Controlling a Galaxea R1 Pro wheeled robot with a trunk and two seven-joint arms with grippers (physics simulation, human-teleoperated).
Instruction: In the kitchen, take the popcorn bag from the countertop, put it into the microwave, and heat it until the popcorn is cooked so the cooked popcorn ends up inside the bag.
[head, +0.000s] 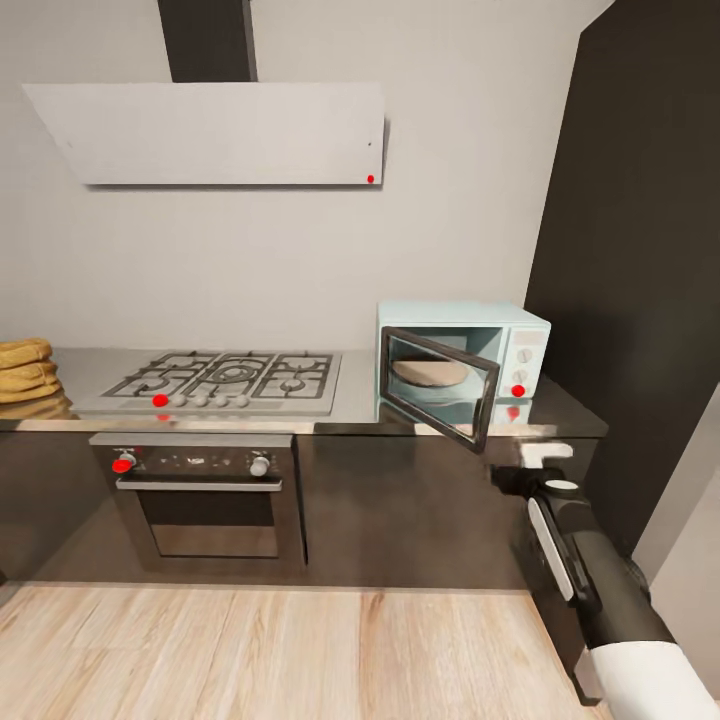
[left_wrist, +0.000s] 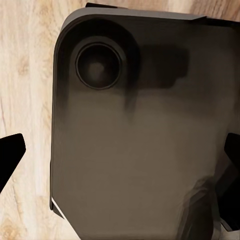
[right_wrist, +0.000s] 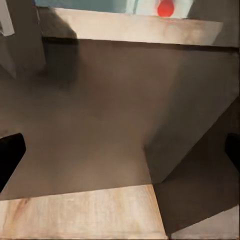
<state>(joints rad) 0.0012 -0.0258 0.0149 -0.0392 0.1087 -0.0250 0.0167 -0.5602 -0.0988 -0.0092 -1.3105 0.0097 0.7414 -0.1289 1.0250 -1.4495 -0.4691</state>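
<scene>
The pale blue-mint microwave (head: 500, 350) stands at the right end of the steel countertop (head: 350, 412). Its dark glass door (head: 440, 388) is swung partly open, and a beige turntable shows inside. The golden-brown popcorn bag (head: 25, 368) sits at the countertop's far left, cut by the picture's edge. The popcorn is in view. My right gripper (head: 532, 458) hangs just below the counter edge, under the door's free corner. It is open (right_wrist: 120, 152), facing the dark cabinet front. My left gripper (left_wrist: 120, 160) is open with nothing in it, pointing down at my dark base.
A gas hob (head: 225, 380) with black grates lies between the bag and the microwave. Under it is a steel oven (head: 205, 500), and above it a hood (head: 210, 130). A tall dark cabinet (head: 640, 250) walls off the right side. Pale wood floor (head: 250, 650) runs along the front.
</scene>
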